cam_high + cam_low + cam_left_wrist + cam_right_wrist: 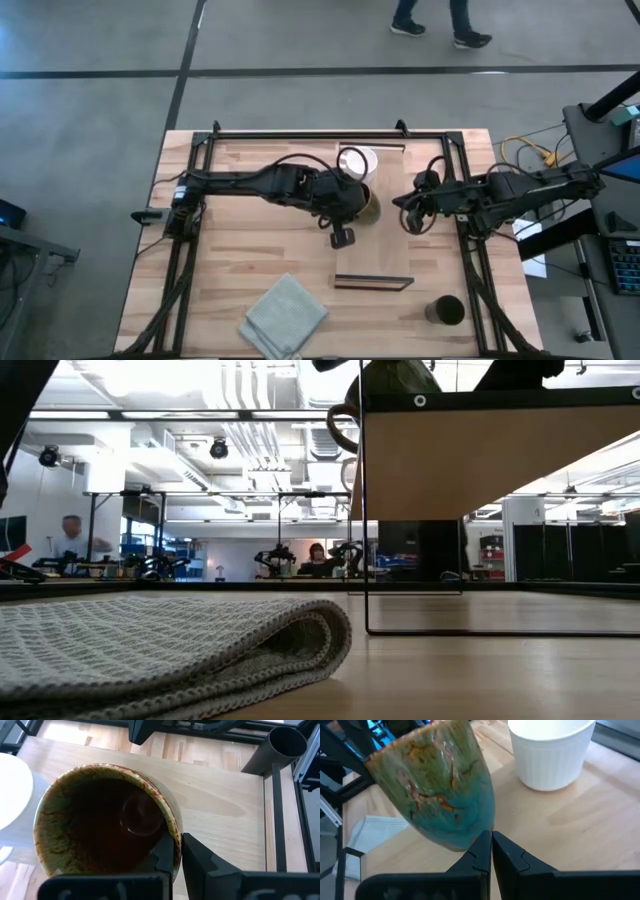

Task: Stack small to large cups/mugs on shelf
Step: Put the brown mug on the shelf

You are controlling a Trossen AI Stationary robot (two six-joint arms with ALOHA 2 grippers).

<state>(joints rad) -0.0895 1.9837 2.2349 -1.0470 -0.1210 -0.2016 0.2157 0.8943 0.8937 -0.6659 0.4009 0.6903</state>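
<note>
On the long light-wood shelf (378, 215), the glossy brown handled mug (367, 201) is held tilted just beside the ribbed white mug (356, 161) — the dark cylindrical cup (445, 310) on the table, well apart, right of the folded grey woven cloth (284, 316).

brown mug (107, 820) — tilted over shelf (385, 225) | white mug (356, 161) upright | dark cup (446, 311) — off shelf

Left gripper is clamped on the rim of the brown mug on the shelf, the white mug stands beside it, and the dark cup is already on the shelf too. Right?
Not quite. The dark cup is off the shelf, standing on the table past its metal-rimmed end, as the high view shows. The rest holds: the left gripper pinches the rim of the brown mug, with the white mug beside it on the shelf.
</note>
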